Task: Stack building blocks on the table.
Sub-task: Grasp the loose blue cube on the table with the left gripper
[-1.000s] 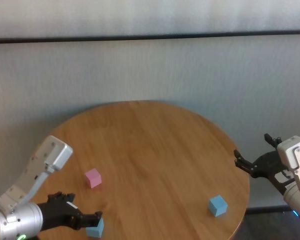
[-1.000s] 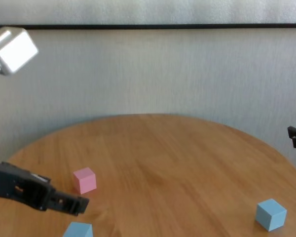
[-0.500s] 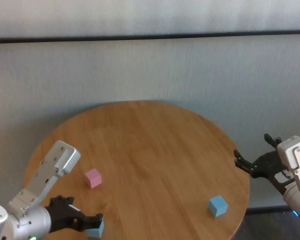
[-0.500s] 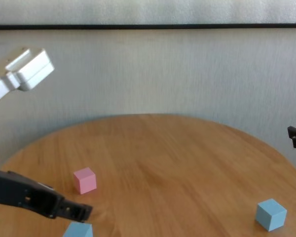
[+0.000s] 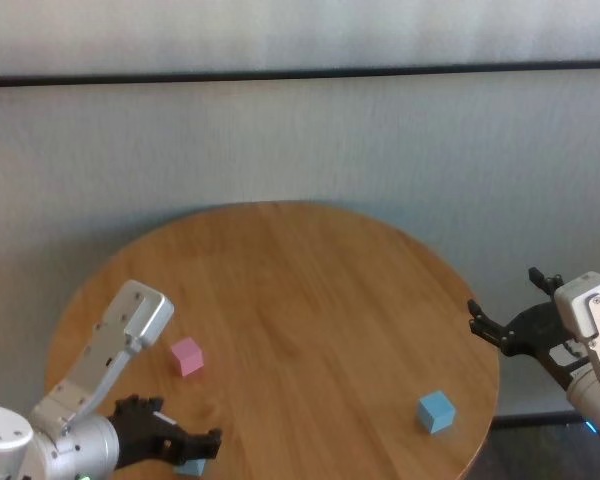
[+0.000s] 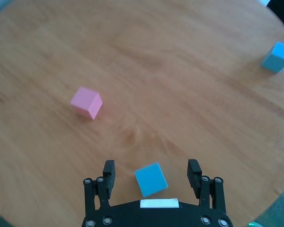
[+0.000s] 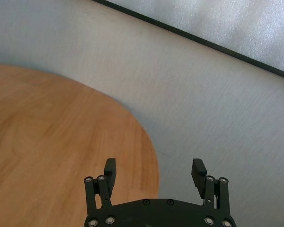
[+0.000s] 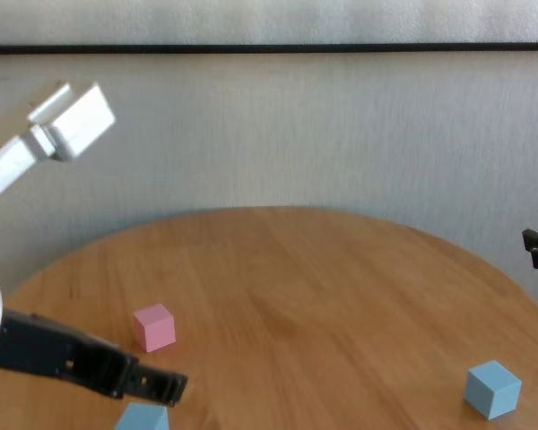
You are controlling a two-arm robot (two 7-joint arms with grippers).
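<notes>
Round table (image 5: 310, 300), light wood grain, wall close behind; broad bare centre, room to move.

Left gripper (image 6: 151, 172) low over the table's near-left edge, fingers spread wide, holding nothing. Near blue block (image 6: 151, 178) sits between the fingers, turned slightly off square to them, not touching either as far as the left wrist view shows. Head view shows only a sliver of that block (image 5: 190, 467) under the gripper (image 5: 195, 445); chest view shows its top (image 8: 143, 417) at the frame's bottom.

Right gripper (image 7: 154, 170) hangs off the table's right edge, fingers wide, empty.

Pink block (image 5: 187, 356) on the left, near the gripper, turned slightly askew. Second blue block (image 5: 435, 411) near the right edge, well apart. Cubes: no long axis. None stacked.
</notes>
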